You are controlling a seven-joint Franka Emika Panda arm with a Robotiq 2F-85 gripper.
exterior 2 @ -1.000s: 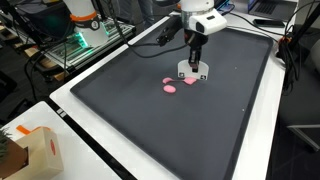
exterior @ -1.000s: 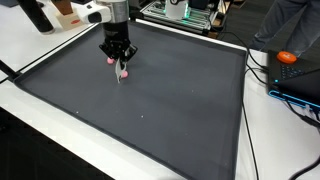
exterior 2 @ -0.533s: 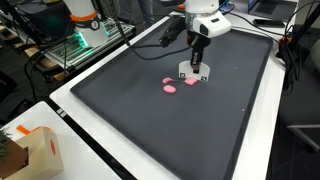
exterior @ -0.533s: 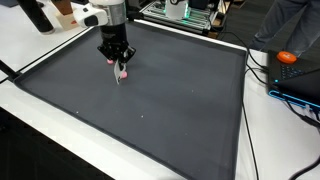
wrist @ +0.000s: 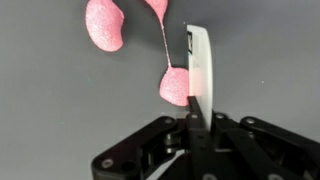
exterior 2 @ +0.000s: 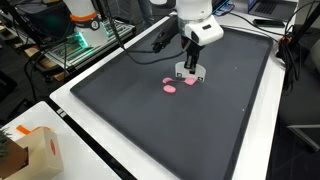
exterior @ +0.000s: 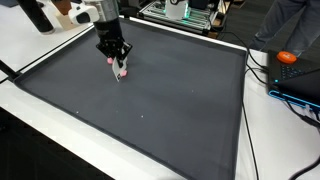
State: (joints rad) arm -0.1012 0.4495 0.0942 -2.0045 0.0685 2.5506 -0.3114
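The hand (wrist: 192, 120) is clamped on one white blade (wrist: 199, 58), beside three pink blobs (wrist: 104, 24).

No text, label, brand, number or sign can be read anywhere in these views except a "2" on the other robot arm

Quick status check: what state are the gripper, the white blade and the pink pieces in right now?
gripper: shut on the blade, low over the mat.
blade: held edge-on, pointing away from the gripper.
near pink piece: lying on the mat, against the blade's side.
far pink piece: lying on the mat, apart from the blade.
mat: flat on the table.
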